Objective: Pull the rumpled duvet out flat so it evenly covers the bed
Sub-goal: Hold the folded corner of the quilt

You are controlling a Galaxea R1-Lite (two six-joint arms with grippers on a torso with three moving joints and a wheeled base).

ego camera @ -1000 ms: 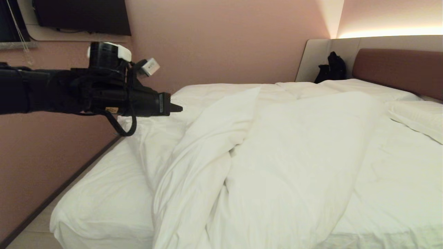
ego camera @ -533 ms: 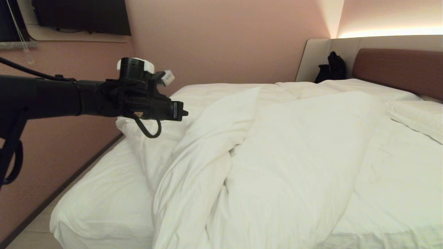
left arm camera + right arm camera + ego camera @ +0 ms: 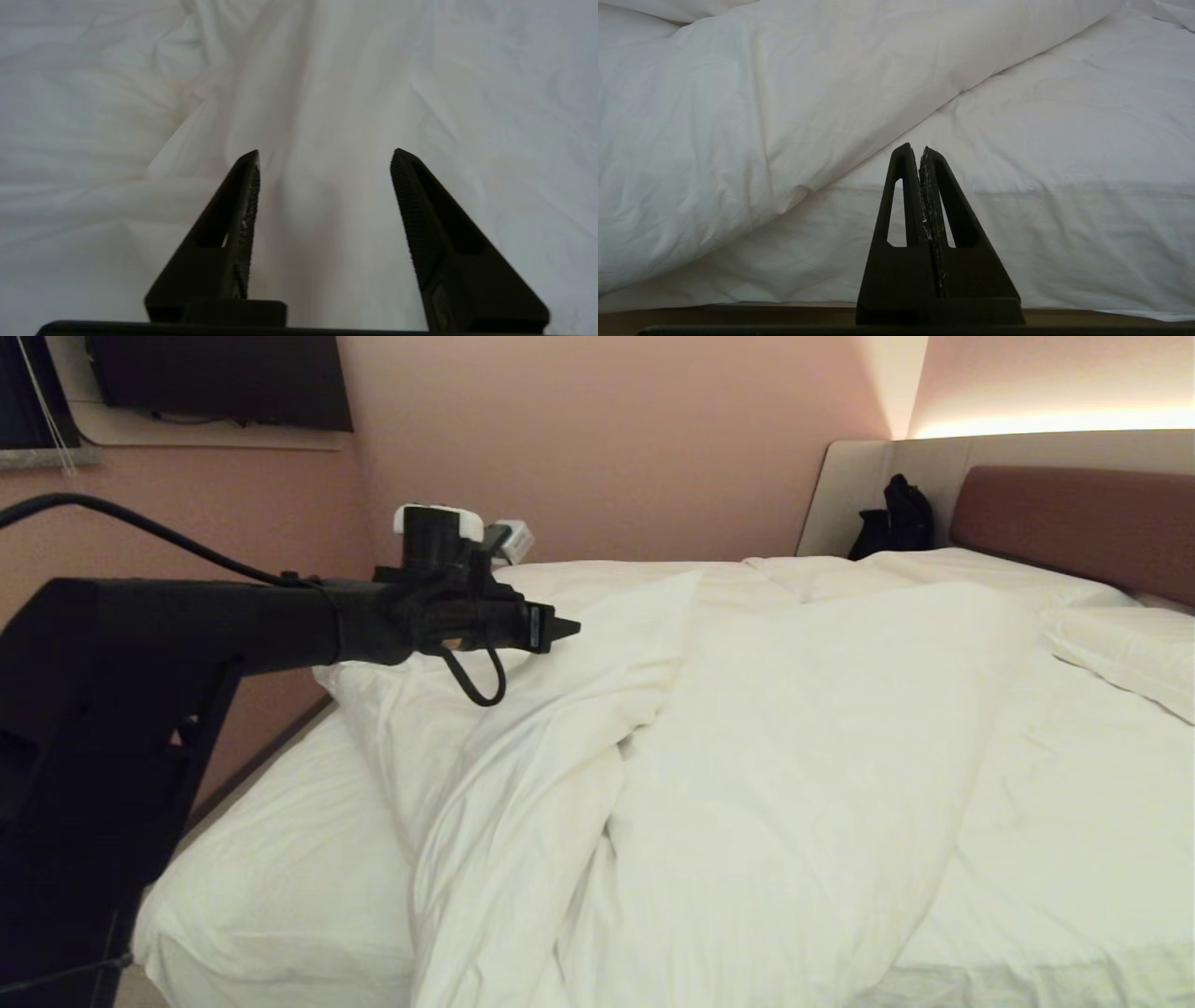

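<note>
nearby, black bag [image 3: 894, 518] by headboard [image 3: 1074, 527], rumpled duvet [image 3: 747, 747]

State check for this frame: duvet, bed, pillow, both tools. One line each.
duvet: rumpled, bunched in folds along the middle, not spread flat.
bed: sheet bare on the left side, uncovered.
pillow: lying flat near the headboard.
left tool: open, empty, above the duvet's folds.
right tool: shut, empty, parked at the bed's edge.

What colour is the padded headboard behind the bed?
The headboard is reddish-brown; the head view shows it best.
</note>
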